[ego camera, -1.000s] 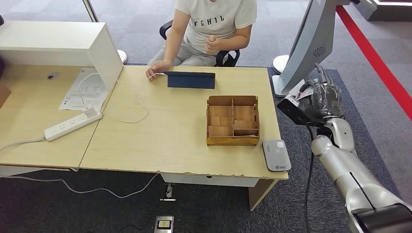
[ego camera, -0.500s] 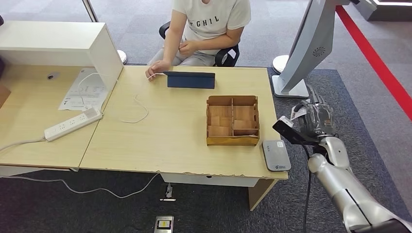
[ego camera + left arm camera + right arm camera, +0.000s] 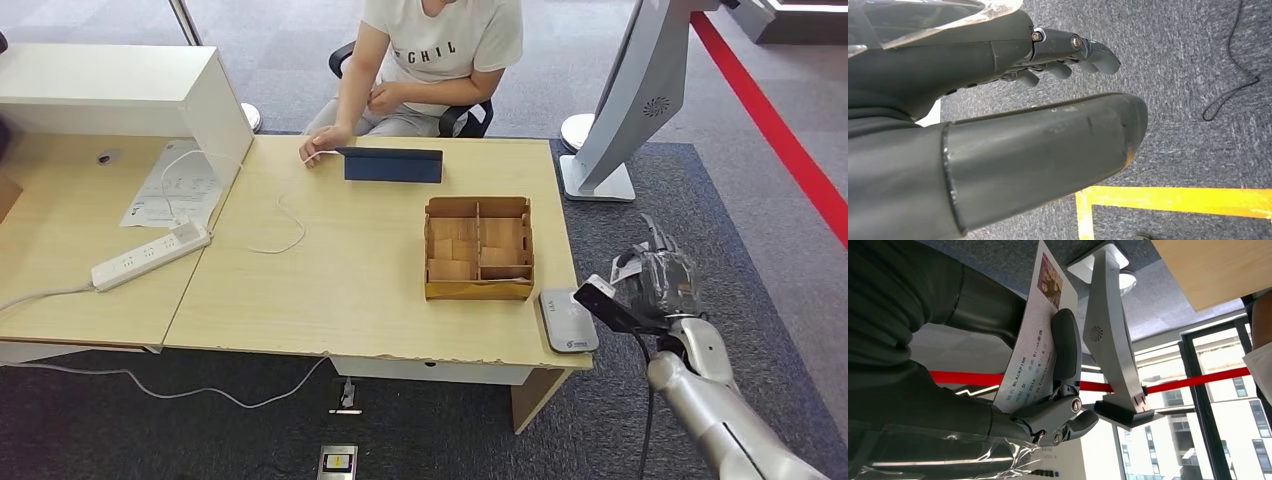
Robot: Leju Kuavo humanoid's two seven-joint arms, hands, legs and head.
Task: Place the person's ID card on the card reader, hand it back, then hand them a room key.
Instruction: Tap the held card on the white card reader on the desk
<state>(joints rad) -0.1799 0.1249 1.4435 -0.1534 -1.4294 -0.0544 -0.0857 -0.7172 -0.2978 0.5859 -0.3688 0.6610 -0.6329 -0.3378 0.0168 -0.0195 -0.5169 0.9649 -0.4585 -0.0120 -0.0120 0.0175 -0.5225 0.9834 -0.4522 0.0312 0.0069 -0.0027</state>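
Right hand (image 3: 662,285) raised on bent arm, fingers (image 3: 1066,342) clamped; left hand (image 3: 998,125) hangs, fingers loosely curled.

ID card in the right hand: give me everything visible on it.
The ID card is a thin, pale, rectangular card, plastic by the look of it, with a small colour photo near one end and rows of dark printed text along the face. It is pinched in the right robot hand, a dark finger pressed across its printed side, the thumb behind. In the head view only its pale edge shows at the hand, off the table's right side, beside the grey card reader and not touching it.
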